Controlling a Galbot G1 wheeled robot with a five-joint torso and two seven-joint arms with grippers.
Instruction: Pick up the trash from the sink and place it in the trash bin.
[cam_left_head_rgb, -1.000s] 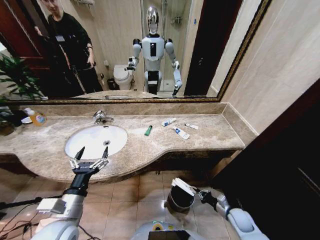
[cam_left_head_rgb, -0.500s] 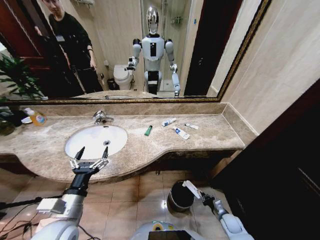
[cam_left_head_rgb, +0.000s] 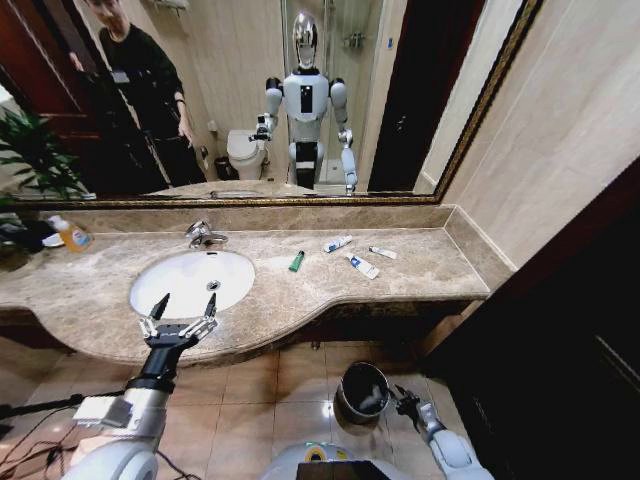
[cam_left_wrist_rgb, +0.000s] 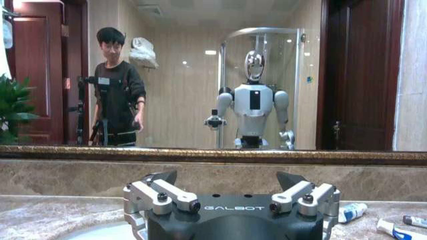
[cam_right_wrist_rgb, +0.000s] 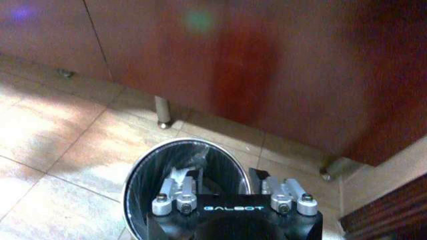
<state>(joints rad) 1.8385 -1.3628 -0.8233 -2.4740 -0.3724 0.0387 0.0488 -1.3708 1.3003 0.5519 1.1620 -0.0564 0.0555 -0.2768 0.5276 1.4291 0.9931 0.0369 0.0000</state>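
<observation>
Beige marble ran around the sink (cam_left_head_rgb: 192, 280), a white oval basin with one chrome tap (cam_left_head_rgb: 203, 236) behind it. Four pieces of trash lay on the counter past the tap, well apart from the basin: one small green tube (cam_left_head_rgb: 296, 261), one white tube with blue print (cam_left_head_rgb: 337, 243), one white and blue sachet (cam_left_head_rgb: 363, 266) and one small white tube (cam_left_head_rgb: 382, 253) nearest the wall corner. One orange-liquid soap bottle (cam_left_head_rgb: 72, 236) stood at the far left of the counter.

On the tiled floor below the counter stood the one trash bin (cam_left_head_rgb: 362, 391), a dark round bucket with a shiny rim; something pale (cam_right_wrist_rgb: 181, 175) lay against its black inside.

The left gripper (cam_left_head_rgb: 182, 310) hovered over the near rim of the basin, its two black-tipped fingers (cam_left_head_rgb: 159, 305) spread wide with nothing between them. The right gripper (cam_left_head_rgb: 404, 402) sat low beside the bin, at its rim, its jaws apart and holding nothing.
</observation>
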